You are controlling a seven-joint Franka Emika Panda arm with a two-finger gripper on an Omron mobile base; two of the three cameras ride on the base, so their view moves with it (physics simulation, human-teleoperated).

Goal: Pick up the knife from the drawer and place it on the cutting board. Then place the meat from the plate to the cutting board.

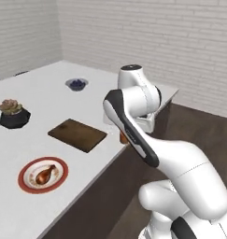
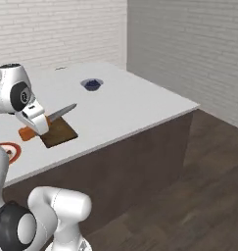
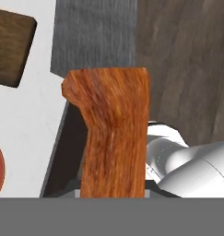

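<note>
One knife (image 2: 47, 122) sat clamped by its orange handle in the gripper (image 2: 38, 125), at the left of the right base view, its grey blade reaching toward the frame's centre and slightly upward. From the hand view the handle (image 3: 114, 133) rose between the closed jaws, so the grip looked taken near the handle's end, probably to leave the blade free for laying down. Just below the blade lay the cutting board (image 2: 58, 133), bare, apparently the intended resting place. In the left base view, the meat (image 1: 46, 174) rested on the plate (image 1: 26, 180) at lower left, near the board (image 1: 77, 134), evidently awaiting its own transfer. Farther back stood a bowl of berries (image 1: 77, 84).
</note>
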